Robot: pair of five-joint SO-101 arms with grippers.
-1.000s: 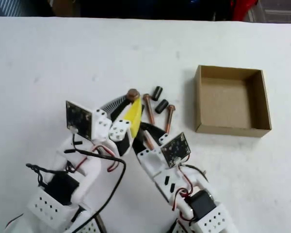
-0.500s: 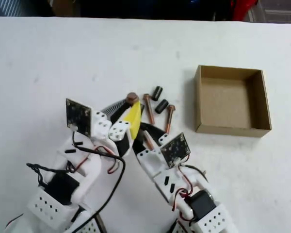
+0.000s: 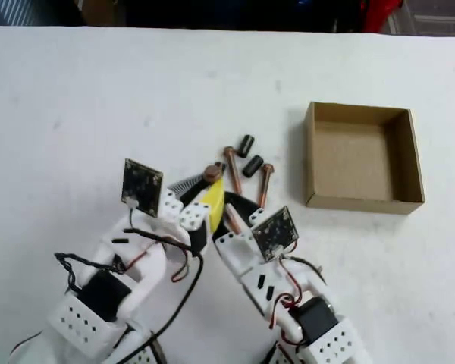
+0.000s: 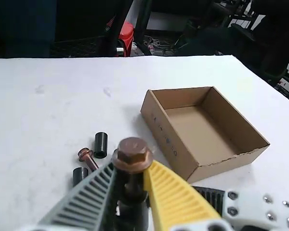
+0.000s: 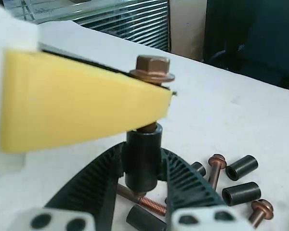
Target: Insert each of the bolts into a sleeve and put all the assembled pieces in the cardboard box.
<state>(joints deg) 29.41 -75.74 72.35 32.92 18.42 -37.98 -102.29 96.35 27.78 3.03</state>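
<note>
Now clamping a bolt (image 4: 132, 154) just under its hex head with the left gripper (image 4: 131, 166), grey and yellow jaws pressing on the shank from both sides, and holding it upright with the shank's lower end meeting the top of a black sleeve (image 5: 142, 166). Pinching that sleeve upright from both sides with the right gripper (image 5: 143, 152), directly beneath the bolt, above the table (image 3: 76, 91) between the two arms. Hovering just short of loose bolts (image 3: 232, 168) and loose sleeves (image 3: 252, 165) lying close together on the table, near the cardboard box (image 3: 362, 202) sitting toward the right arm's side.
</note>
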